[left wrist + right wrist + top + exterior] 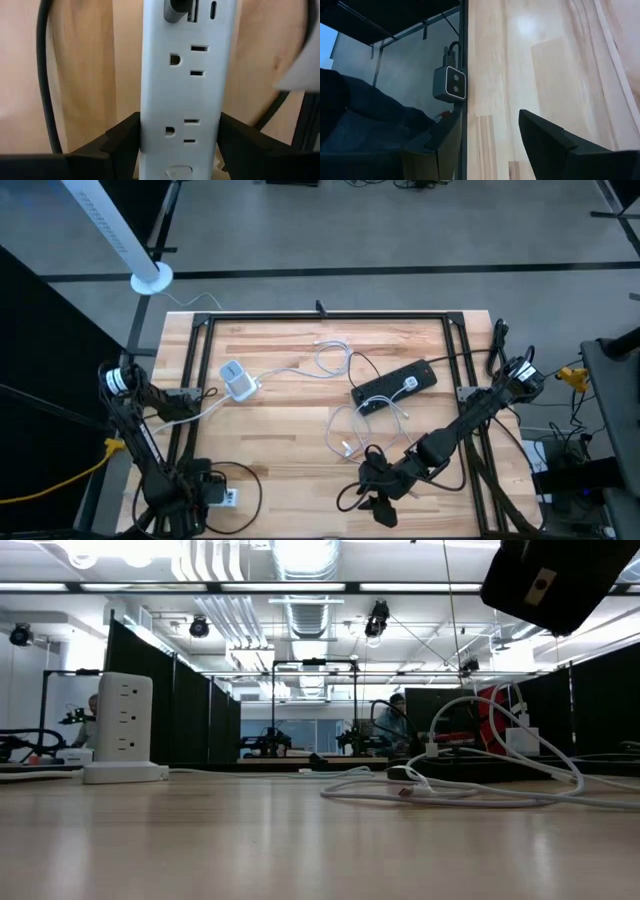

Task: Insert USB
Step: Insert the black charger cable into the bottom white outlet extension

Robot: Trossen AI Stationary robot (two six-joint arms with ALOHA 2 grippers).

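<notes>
The left gripper [177,150] sits at the near left corner of the wooden table [300,430]; its two dark fingers [117,140] press both sides of a white power strip [182,90], gripping it near the end with the switch, and a dark plug already sits in one port at the strip's far end; in the high view only a small white bit of that strip [229,498] shows beside the arm's head. The right gripper [378,508] hovers at the near edge of the table, right of the middle; its fingers [545,135] stand wide apart with nothing between them, over bare wood beside the table's edge, where a small grey camera box [450,84] is mounted on the frame. Just beyond that gripper lies a loose white USB cable [345,442], looping across the middle of the table toward a black power strip [395,386], which lies at a slant right of centre, with a white plug on its top; I cannot tell whether the cable's free end is plugged in. Further left and back, a white charging tower [237,379] stands upright, its own white cord running away toward the left edge; in the low view the tower [124,730] rises at the left and the cable loops [470,775] lie at the right. Beyond the table, a person [392,720] sits far off in the room.
</notes>
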